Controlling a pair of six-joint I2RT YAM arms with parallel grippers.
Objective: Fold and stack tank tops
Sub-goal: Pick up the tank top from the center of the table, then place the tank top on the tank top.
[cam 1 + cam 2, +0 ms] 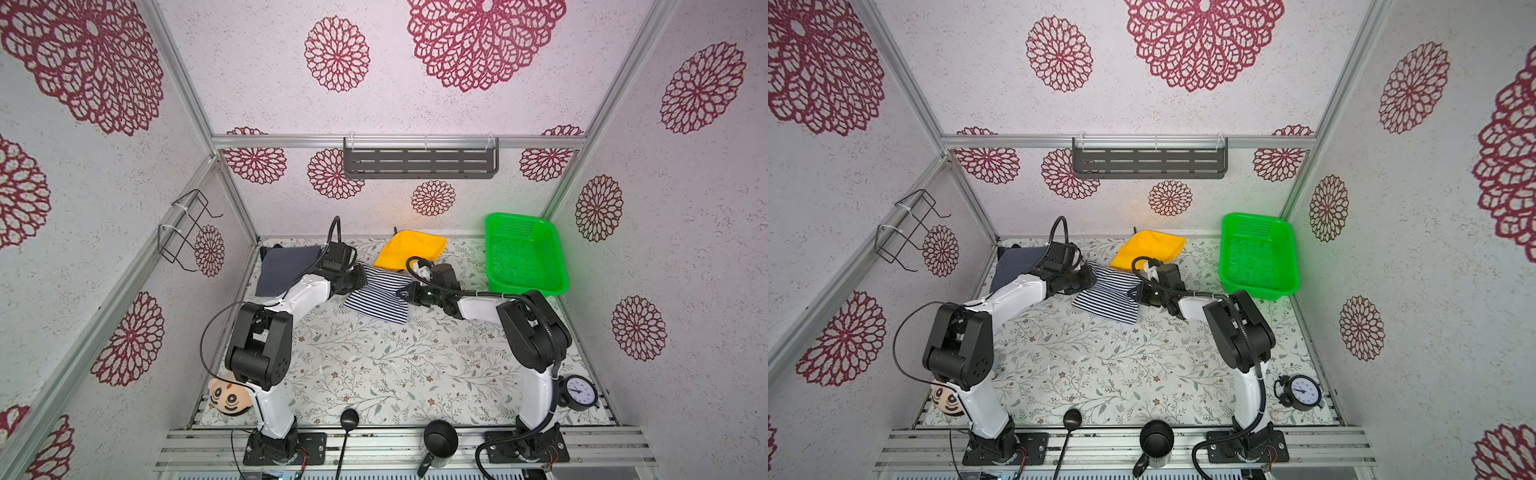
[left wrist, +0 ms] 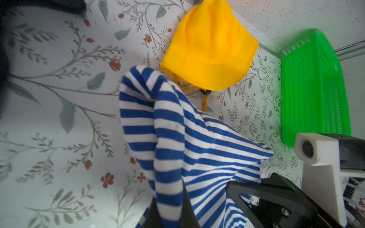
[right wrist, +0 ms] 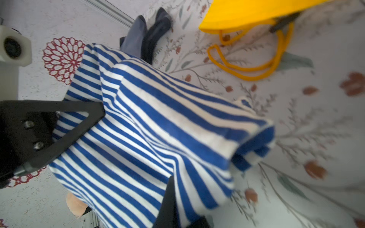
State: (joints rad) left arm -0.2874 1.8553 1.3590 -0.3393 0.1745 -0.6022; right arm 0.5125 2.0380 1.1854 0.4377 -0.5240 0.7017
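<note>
A: Where does the striped tank top (image 1: 380,297) sit against the fingers?

B: It hangs between the two arms, over the far middle of the floral table cover (image 1: 374,374). The left gripper (image 1: 360,281) is clamped tight on its far-left edge and the right gripper (image 1: 409,294) is clamped tight on its right edge. Each has a fold of the cloth pinched.

A: Do the wrist views bear that out?

B: Yes. In the left wrist view the striped cloth runs down between the black fingers (image 2: 189,213), bunched into a rope-like roll. In the right wrist view it drapes over that arm's own fingers (image 3: 169,203) in a thick doubled fold, and the same blue and white stripes show at the end of the fold.

A: And the fabric?

B: It is a soft knit in narrow navy and white stripes, wrinkled where it is pulled. In both top views it makes a rough slanted rectangle.

A: The other top?

B: The grey-blue tank top (image 1: 284,268) lies flat in the far-left corner. It is a smooth matte panel, partly under the left arm and apart from both grippers. Darker straps poke out at its far end.

A: What else is close by?

B: A yellow cloth hat (image 1: 409,249) with a cord lies just beyond the striped top. A green perforated plastic basket (image 1: 523,253) stands at the far right.
</note>
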